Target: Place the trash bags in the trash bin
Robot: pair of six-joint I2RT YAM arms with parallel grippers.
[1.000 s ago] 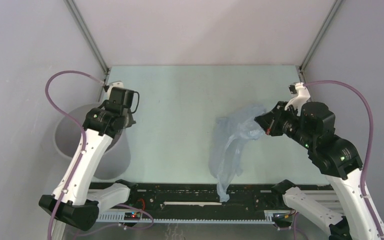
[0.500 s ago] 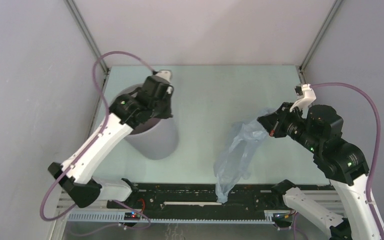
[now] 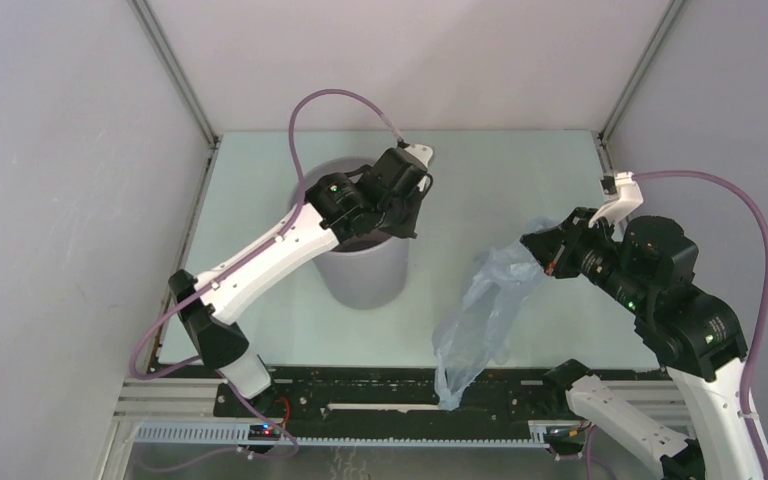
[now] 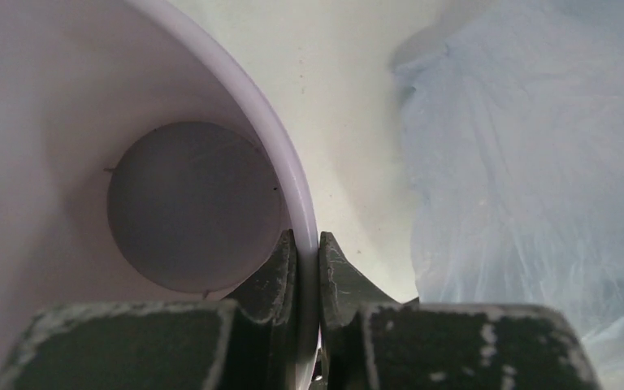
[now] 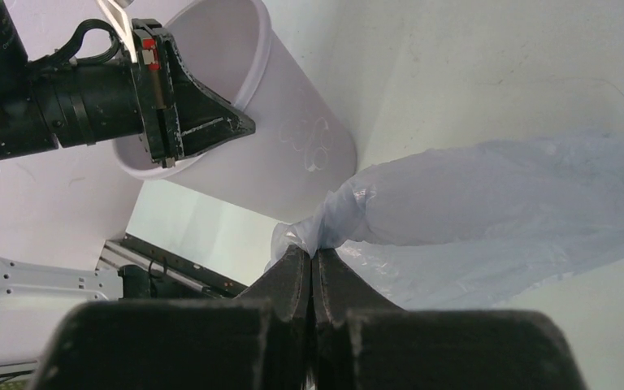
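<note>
The left gripper [image 3: 405,222], upper centre of the overhead frame, is almost pressed together and pinches the rim of the trash bin [image 3: 365,275], one finger inside the wall and one outside. The bin sits just left of centre, mouth up and empty. To its right the trash bag [image 3: 480,320] hangs as a long strip from right of centre down to the lower edge. The right gripper [image 3: 544,256], clamped tight on the bag's upper end, has the bin mouth near on its left, and the film is apart from the bin.
</note>
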